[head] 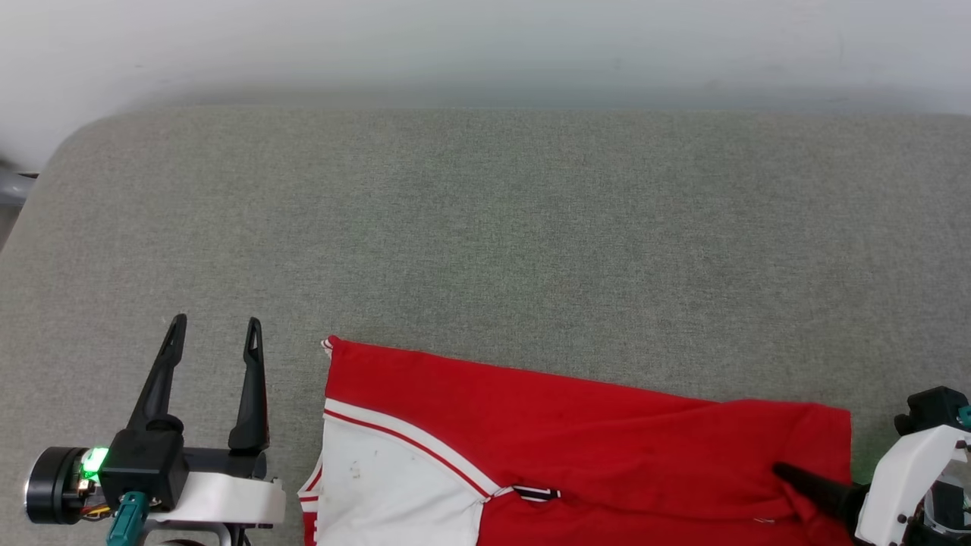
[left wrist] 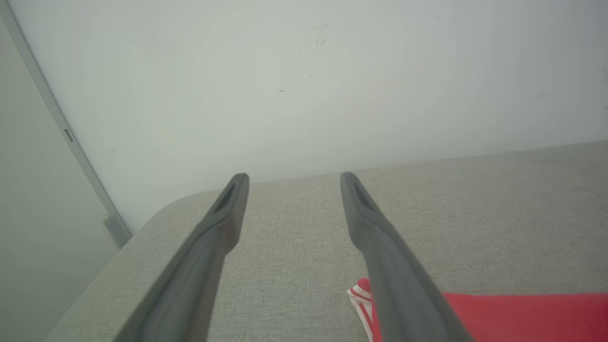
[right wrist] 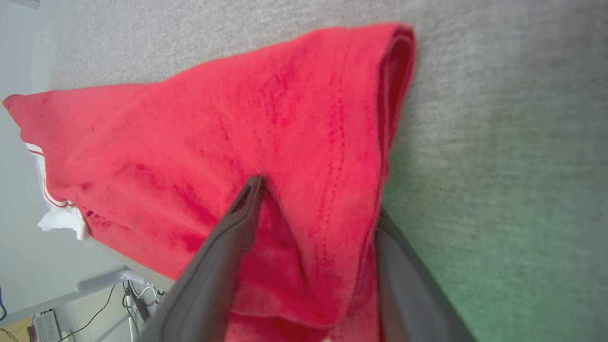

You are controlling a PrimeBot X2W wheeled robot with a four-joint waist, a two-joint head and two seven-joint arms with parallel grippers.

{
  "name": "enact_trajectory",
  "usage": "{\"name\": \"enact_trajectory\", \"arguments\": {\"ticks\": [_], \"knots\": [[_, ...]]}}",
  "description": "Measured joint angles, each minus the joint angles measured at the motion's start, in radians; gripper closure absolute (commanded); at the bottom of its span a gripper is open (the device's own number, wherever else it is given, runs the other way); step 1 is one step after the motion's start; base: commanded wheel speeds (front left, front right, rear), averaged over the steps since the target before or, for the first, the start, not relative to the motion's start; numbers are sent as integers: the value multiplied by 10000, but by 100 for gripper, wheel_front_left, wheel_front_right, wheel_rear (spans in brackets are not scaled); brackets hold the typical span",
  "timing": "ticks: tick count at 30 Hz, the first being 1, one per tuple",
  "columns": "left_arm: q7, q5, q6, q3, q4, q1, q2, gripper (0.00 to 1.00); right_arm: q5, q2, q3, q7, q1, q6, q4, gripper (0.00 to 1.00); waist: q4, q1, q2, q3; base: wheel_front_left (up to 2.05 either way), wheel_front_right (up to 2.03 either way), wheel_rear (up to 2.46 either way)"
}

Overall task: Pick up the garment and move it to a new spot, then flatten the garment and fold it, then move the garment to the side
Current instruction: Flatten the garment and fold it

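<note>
The garment (head: 592, 425) is red with a white sleeve and striped trim, and lies folded on the grey padded surface at the near edge. It also appears as a red strip (left wrist: 522, 316) in the left wrist view. My right gripper (right wrist: 316, 199) stands open astride the garment's (right wrist: 213, 133) right hem, one finger (right wrist: 237, 228) on top and the other partly under the fabric's edge. In the head view a dark finger (head: 815, 489) rests on the red cloth. My left gripper (head: 217, 322) is open and empty, left of the garment, and its fingers (left wrist: 228, 213) hover over bare surface.
The grey padded surface (head: 485, 227) stretches far behind the garment to a pale wall (head: 485, 45). Its rounded left corner (head: 68, 144) drops off beside a grey post. Cables and a frame (right wrist: 118, 285) show below the near edge.
</note>
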Motion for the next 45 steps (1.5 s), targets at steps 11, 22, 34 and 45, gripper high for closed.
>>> {"name": "enact_trajectory", "arguments": {"ticks": [11, 22, 34, 45], "knots": [[0, 167, -316, 324, 104, 37, -282, 0, -38, 251, -161, -265, 80, 33, 130, 100, -95, 1, 0, -170, 0, 0, 0], [0, 299, -593, 543, 161, 96, -456, 0, -192, -959, -1160, -899, 199, 31, 953, 100, -182, 1, 1, -413, 0, 0, 0], [0, 368, -811, 604, 322, 207, -757, 0, -127, -1193, -1187, -1016, 422, 21, -54, 100, -277, 1, 0, -776, 0, 0, 0], [-12, 336, -1035, 874, 391, 547, -963, 0, 63, -389, -1177, -46, 1399, 19, -2577, 100, -204, 0, 1, -1497, 0, 0, 0]]}}
